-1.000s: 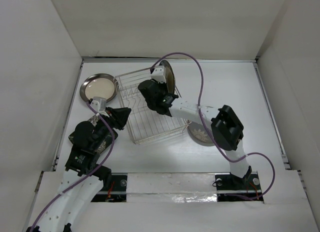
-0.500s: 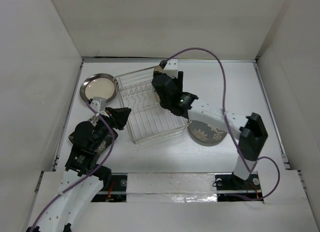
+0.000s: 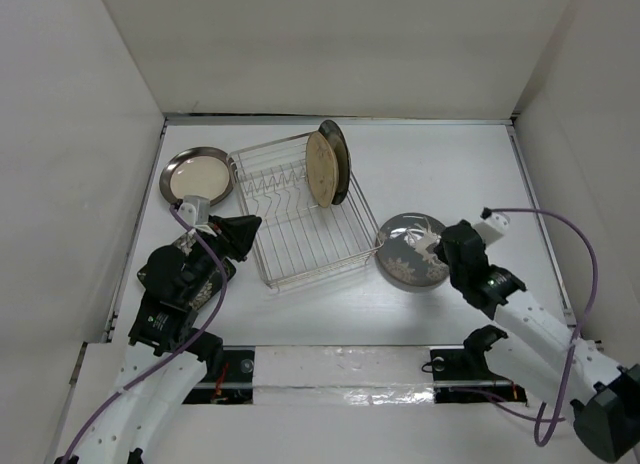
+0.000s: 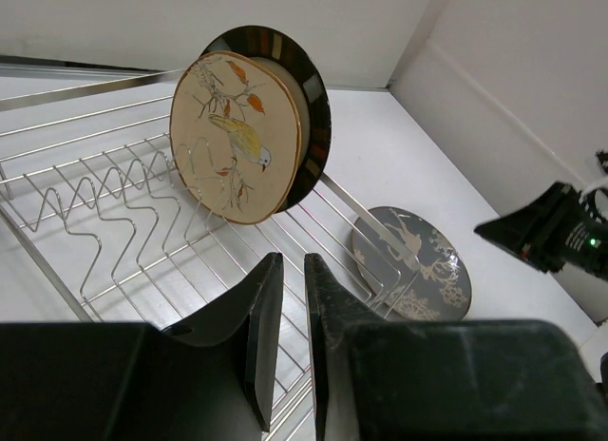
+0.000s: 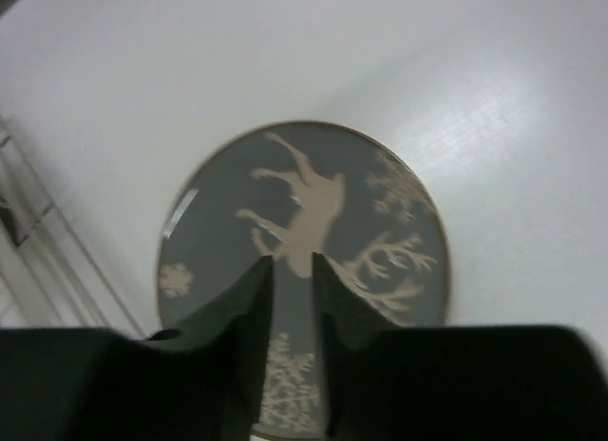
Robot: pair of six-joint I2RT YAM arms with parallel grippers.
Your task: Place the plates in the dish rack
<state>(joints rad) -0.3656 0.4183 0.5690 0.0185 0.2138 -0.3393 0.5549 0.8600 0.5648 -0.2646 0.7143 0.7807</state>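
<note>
The dish rack (image 3: 300, 246) stands mid-table. A tan bird-print plate (image 3: 319, 167) and a dark patterned plate (image 3: 340, 156) stand upright at its far right end; both show in the left wrist view (image 4: 233, 137) (image 4: 312, 99). A silver-rimmed cream plate (image 3: 198, 176) lies flat to the left of the rack. A dark grey plate with a white motif (image 3: 405, 254) lies flat to the right of the rack. My right gripper (image 3: 441, 246) (image 5: 292, 260) hovers over its right edge, narrowly open and empty. My left gripper (image 3: 254, 225) (image 4: 293, 258) is narrowly open and empty at the rack's left side.
White walls close in the table on the left, back and right. A dark rim (image 3: 147, 271) shows under my left arm; I cannot tell what it is. The rack's wire prongs (image 4: 104, 189) stand in front of the left gripper. A purple cable (image 3: 560, 219) loops over the right side.
My right arm let go of the plates at the rack's far end and swung back to the near right, over the grey plate. The two plates stay upright. The left arm has not moved.
</note>
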